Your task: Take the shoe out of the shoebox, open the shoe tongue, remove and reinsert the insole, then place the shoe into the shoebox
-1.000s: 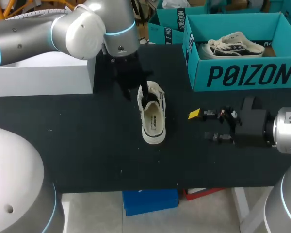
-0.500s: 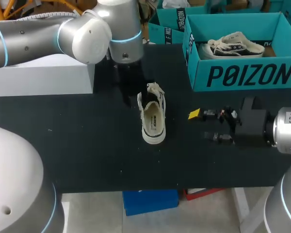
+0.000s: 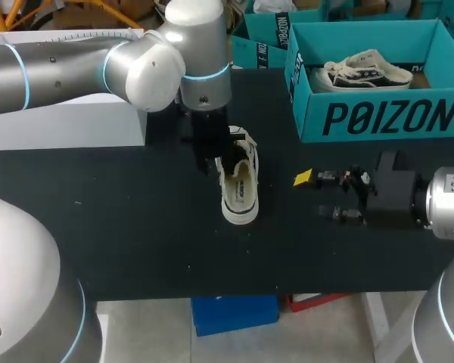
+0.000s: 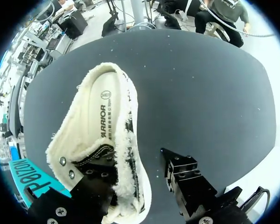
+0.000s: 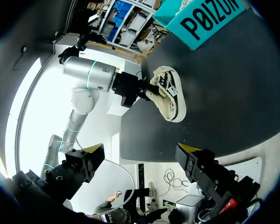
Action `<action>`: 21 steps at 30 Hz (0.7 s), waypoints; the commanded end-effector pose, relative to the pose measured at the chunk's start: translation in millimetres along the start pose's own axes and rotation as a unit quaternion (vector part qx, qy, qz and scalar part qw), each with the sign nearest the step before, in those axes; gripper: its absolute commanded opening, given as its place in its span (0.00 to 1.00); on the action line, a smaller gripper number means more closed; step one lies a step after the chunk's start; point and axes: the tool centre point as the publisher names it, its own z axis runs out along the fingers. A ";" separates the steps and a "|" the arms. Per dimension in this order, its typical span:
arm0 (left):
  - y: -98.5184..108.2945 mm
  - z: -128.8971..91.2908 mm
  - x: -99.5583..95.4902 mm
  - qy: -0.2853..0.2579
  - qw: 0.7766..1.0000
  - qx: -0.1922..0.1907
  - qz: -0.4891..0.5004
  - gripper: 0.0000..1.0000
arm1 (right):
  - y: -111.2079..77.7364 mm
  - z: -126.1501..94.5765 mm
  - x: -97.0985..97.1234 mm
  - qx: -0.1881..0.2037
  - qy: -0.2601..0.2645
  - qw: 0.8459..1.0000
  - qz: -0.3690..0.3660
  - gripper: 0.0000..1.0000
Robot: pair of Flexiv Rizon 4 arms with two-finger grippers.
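A cream low-top shoe with black trim lies on the black table, its heel toward the front edge. My left gripper is down at its toe end. In the left wrist view the shoe shows its printed insole. One finger is at the shoe's opening by the tongue, the other finger stands on the table beside it without touching, so the left gripper is open. My right gripper stands open and empty right of the shoe. The teal shoebox at the back right holds a second shoe.
A white box sits at the back left behind my left arm. Another teal box stands behind the shoebox. In the right wrist view the shoe and my left arm lie ahead of the right gripper.
My left arm's wrist has come down over the shoe's toe end. The shoe has stayed in place. The right arm has not moved.
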 end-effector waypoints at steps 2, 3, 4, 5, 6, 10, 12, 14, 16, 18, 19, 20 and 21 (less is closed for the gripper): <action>4.6 10.1 -4.5 0.007 1.000 -0.002 0.003 0.44 | 0.2 0.9 -0.1 0.000 0.000 1.000 0.000 1.00; 4.7 11.2 -4.7 0.008 1.000 -0.004 0.004 0.41 | 0.2 0.9 -0.1 0.000 0.000 1.000 0.000 1.00; 4.7 12.0 -4.7 0.009 1.000 -0.004 0.004 0.38 | 0.2 0.9 -0.1 0.000 0.000 1.000 0.000 1.00; 5.2 13.7 -4.5 0.010 1.000 -0.005 0.005 0.36 | 0.2 0.9 -0.1 0.000 0.000 1.000 0.000 1.00; 5.6 14.6 -4.2 0.011 1.000 -0.006 0.005 0.35 | 0.2 0.9 -0.1 0.000 0.000 1.000 0.000 1.00; 7.4 16.3 -2.7 0.015 1.000 -0.013 0.004 0.27 | 0.2 0.9 -0.1 0.000 0.000 1.000 0.000 1.00; 7.6 16.5 -2.6 0.016 1.000 -0.015 0.005 0.18 | 0.2 0.9 -0.1 0.000 0.000 1.000 0.000 1.00; 7.5 16.6 -2.7 0.017 1.000 -0.020 0.007 0.00 | 0.2 0.9 -0.1 0.000 0.000 1.000 0.000 1.00; 7.1 14.6 -3.4 0.017 1.000 -0.021 0.008 0.00 | 0.2 0.9 -0.1 0.000 0.000 1.000 0.000 1.00; 6.0 10.8 -3.9 0.014 1.000 -0.021 0.011 0.00 | 0.2 0.9 -0.1 0.000 0.000 1.000 0.000 1.00; 5.3 8.4 -4.1 0.012 1.000 -0.021 0.012 0.00 | 0.2 0.9 -0.1 0.000 0.000 1.000 0.000 1.00; 4.3 5.4 -4.3 0.009 1.000 -0.021 0.014 0.00 | 0.2 0.9 -0.1 0.000 0.000 1.000 0.000 1.00; 3.3 2.7 -4.5 0.007 1.000 -0.020 0.015 0.00 | 0.2 0.9 -0.1 0.000 0.000 1.000 0.000 1.00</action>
